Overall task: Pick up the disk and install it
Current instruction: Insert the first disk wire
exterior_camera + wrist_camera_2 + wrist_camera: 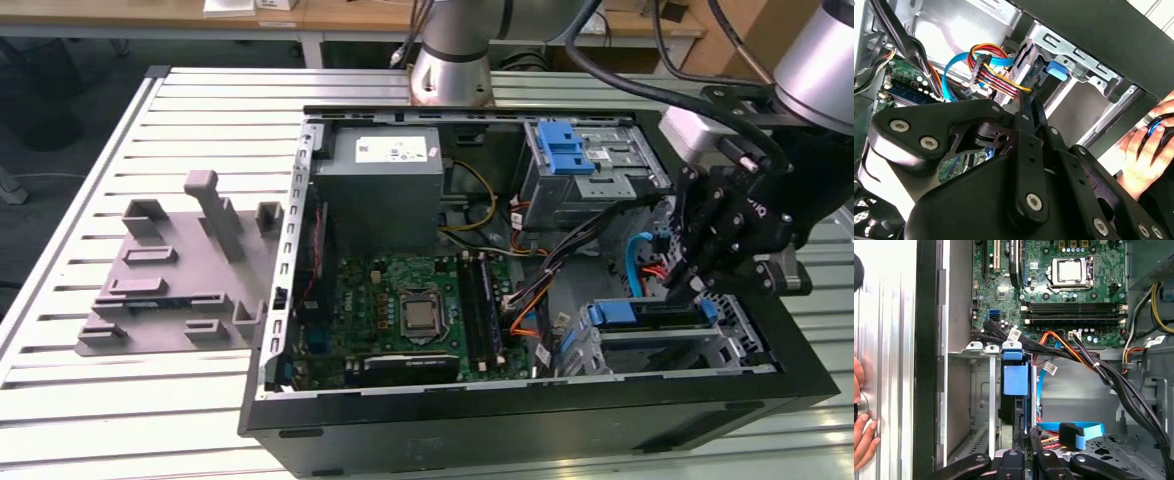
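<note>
The disk [1015, 377] stands on edge inside the lower drive cage [981, 390] of the open computer case, with its blue carrier bracket [647, 313] facing the motherboard. My gripper [674, 290] hangs over that cage at the exterior view's right. Its two black fingers are nearly shut, most likely with something between them. In the first wrist view my gripper [1030, 432] has its tips at the disk's end farthest from the blue bracket; I cannot tell whether they touch it. In the second wrist view my gripper [1030, 102] points at the cage and its blue tab [1056, 70].
Orange, red and blue cables [989, 70] hang close beside the fingers. The motherboard [414, 310], the grey power supply [387, 175] and an upper cage with a blue latch [567, 150] are also in the case. A person's hand [1141, 150] rests outside the case wall. A grey fixture [174, 270] lies on the table.
</note>
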